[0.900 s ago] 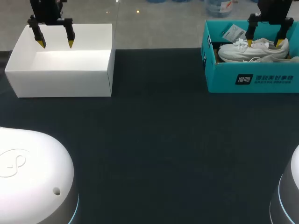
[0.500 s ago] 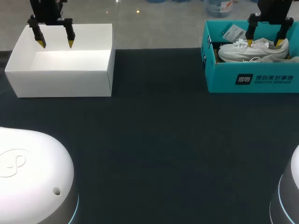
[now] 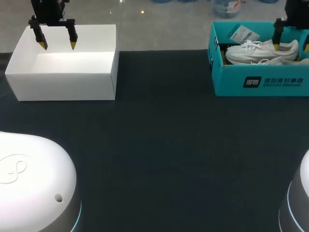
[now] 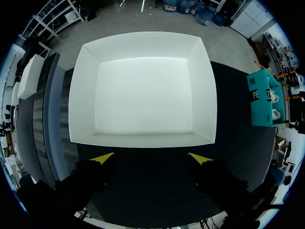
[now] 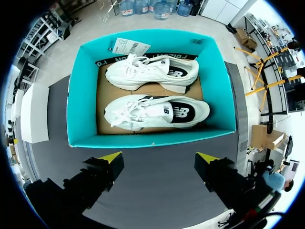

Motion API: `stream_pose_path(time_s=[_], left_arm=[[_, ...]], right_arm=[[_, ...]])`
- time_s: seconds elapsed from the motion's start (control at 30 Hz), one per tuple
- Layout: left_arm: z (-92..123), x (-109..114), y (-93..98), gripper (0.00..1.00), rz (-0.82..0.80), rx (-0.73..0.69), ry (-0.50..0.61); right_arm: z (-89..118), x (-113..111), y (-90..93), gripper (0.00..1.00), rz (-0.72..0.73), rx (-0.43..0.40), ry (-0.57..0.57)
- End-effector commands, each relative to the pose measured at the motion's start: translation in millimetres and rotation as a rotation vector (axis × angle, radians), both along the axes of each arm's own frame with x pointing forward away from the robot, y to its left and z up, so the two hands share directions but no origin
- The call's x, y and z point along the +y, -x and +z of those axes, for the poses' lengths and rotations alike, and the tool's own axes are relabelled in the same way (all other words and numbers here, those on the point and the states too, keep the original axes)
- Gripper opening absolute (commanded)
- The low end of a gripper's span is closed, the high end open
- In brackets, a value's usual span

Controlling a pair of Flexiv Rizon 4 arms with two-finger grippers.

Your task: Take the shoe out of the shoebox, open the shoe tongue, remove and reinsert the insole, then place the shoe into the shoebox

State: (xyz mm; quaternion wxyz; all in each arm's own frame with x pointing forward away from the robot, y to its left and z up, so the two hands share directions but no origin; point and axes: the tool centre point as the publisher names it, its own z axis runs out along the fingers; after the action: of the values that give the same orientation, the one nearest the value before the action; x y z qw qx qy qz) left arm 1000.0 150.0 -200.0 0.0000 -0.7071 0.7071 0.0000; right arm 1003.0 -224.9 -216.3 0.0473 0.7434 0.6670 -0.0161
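A teal shoebox (image 3: pixel 260 83) stands open at the table's far right. Two white shoes stand on their soles in it, one (image 5: pixel 152 71) beside the other (image 5: pixel 157 112), toes pointing the same way; the head view shows them as a white shape (image 3: pixel 260 50). My right gripper (image 3: pixel 291 46) hangs open above the box's right part, one finger almost out of the head view. Seen from its own wrist, the right gripper (image 5: pixel 159 156) is empty, its tips over the box's nearest long wall (image 5: pixel 152 138). My left gripper (image 3: pixel 58 46) is open and empty, far from the shoes.
An empty white box (image 3: pixel 63 84) stands at the far left, with my left gripper (image 4: pixel 151 157) hanging above its rim (image 4: pixel 143 140). A white paper tag (image 5: pixel 126 46) leans in the shoebox's corner. The arms' white bases (image 3: pixel 34 183) fill the near corners.
My right gripper has shifted to the right over the shoebox, toward the head view's edge. The left arm has not moved.
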Motion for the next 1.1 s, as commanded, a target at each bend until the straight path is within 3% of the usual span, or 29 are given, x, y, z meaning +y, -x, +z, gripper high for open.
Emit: stream_pose_path(time_s=[0.03,0.27,0.5,1.1], left_arm=[[0.0,0.0,0.0,1.00,0.000,0.000,0.000],[0.0,0.0,0.0,1.00,0.000,0.000,0.000],[0.0,0.0,0.0,1.00,0.000,0.000,0.000],[0.0,0.0,0.0,1.00,0.000,0.000,0.000]], right_arm=[[-15.6,-31.3,-1.3,1.00,-0.012,-0.011,-0.013],[-32.4,-69.5,-16.2,1.00,-0.007,0.008,0.003],[-43.6,-91.4,-30.4,1.00,0.016,0.007,0.006],[-83.3,-111.2,-49.9,1.00,0.046,-0.007,-0.016]])
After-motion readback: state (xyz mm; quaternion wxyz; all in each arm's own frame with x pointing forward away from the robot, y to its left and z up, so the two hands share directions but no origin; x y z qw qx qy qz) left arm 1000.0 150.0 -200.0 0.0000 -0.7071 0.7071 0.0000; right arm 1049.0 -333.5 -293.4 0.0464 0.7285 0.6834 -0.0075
